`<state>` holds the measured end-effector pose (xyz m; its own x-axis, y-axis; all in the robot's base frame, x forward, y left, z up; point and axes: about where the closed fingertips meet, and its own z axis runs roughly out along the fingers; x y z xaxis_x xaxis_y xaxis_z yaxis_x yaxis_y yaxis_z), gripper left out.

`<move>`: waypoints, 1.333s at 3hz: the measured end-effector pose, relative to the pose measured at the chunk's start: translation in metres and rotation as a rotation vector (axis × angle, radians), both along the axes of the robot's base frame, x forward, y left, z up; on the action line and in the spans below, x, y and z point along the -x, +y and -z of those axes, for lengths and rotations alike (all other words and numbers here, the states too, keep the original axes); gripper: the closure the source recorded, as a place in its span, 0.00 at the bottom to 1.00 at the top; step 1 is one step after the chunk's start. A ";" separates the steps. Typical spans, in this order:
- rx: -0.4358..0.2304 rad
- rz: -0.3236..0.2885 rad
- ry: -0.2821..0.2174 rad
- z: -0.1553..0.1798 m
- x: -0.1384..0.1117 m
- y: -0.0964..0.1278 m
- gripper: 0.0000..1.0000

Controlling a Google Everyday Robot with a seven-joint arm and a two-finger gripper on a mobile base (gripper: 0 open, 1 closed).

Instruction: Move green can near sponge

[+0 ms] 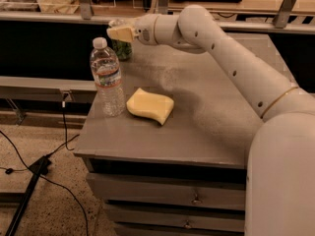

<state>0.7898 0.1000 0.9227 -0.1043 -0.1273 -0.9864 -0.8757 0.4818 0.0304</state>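
The end effector (120, 33) hangs at the far left corner of the surface (211, 132), over the can's (121, 49) top; I cannot tell its grip. The bottle (107, 77) stands near the left edge, with the sponge (150, 105) just beside it and bare surface to the right.

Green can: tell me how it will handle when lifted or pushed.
The green can stands upright near the far edge of the table, with the tool at its top. Small and metal: probably light, dentable if squeezed hard. Smooth round wall: it may slip; pushed high it could tip, then roll.
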 end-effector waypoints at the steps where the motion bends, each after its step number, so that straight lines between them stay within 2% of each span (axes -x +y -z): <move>1: -0.036 -0.024 0.028 -0.009 0.002 0.003 0.74; 2: -0.054 -0.041 0.050 -0.016 -0.001 -0.010 0.96; 3: -0.046 -0.014 0.013 -0.032 0.011 -0.053 1.00; 4: -0.010 0.052 -0.023 -0.033 0.044 -0.116 1.00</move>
<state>0.7461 -0.0159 0.9562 -0.0874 -0.1122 -0.9898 -0.8499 0.5268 0.0153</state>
